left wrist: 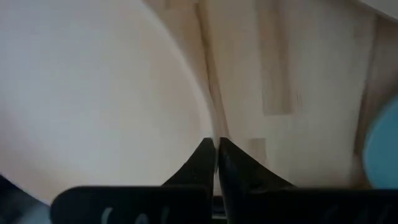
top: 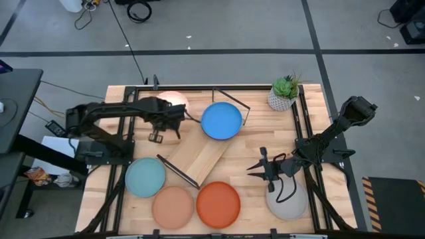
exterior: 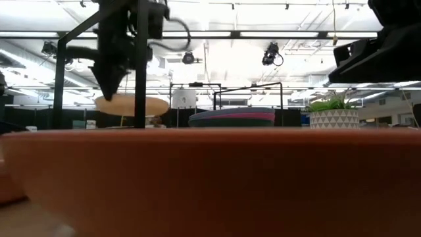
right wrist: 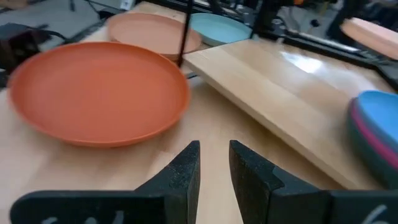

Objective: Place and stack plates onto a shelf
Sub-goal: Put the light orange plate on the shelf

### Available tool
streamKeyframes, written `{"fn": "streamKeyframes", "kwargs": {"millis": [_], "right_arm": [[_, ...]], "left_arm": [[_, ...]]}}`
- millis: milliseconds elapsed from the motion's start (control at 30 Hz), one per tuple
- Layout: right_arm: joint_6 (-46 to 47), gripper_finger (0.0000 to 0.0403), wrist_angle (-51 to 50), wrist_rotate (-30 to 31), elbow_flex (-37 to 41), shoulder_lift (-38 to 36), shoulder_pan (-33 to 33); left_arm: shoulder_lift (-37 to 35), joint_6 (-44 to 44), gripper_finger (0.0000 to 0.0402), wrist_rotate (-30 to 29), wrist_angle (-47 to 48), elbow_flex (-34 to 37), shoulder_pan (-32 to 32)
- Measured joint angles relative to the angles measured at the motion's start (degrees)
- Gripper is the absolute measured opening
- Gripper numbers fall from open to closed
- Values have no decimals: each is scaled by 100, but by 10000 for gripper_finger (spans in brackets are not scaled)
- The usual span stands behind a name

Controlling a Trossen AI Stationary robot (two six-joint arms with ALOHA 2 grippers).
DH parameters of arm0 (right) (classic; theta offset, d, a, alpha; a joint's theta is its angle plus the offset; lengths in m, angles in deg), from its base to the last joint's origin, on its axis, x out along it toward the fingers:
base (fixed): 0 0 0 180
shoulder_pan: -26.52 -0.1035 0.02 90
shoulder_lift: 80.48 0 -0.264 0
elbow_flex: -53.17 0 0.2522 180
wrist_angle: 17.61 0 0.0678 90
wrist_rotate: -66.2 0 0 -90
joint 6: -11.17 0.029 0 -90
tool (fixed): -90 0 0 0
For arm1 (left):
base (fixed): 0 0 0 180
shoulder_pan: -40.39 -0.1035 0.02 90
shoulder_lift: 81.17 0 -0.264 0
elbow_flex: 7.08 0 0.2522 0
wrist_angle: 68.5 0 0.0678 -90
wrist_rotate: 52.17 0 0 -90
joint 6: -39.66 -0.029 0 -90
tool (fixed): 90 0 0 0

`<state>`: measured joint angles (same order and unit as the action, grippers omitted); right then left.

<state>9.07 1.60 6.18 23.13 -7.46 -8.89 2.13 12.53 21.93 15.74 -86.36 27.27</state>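
High view: we see left gripper (top: 174, 114) holding cream plate (top: 174, 101) at table's far edge; shelf (top: 202, 156) lies toward near-left, blue plate (top: 221, 120) on its far end.

Low view: cream plate hangs lifted.

Left wrist: fingers pinched on rim.

Right wrist: right gripper (right wrist: 213, 163) slightly parted, empty, facing orange plate (right wrist: 99, 90).

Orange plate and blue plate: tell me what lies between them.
In the high view, the shelf lies slanted between the orange plate and the blue plate, with one black wire frame at its near end.
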Motion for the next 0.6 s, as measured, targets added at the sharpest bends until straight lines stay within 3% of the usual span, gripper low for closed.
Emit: {"fn": "streamKeyframes", "kwargs": {"millis": [133, 433, 600], "right_arm": [[-141, 91, -2, 91, 0, 0, 111], [82, 91, 222, 18, -2, 0, 545], [-47, 91, 358, -90, -4, 0, 683]], "left_arm": [[-330, -1136, 13, 5, -43, 0, 368], [-471, -2323, 13, -497, -161, 0, 1801], [-456, -2989, 13, -663, -712, 2, 2516]]}}
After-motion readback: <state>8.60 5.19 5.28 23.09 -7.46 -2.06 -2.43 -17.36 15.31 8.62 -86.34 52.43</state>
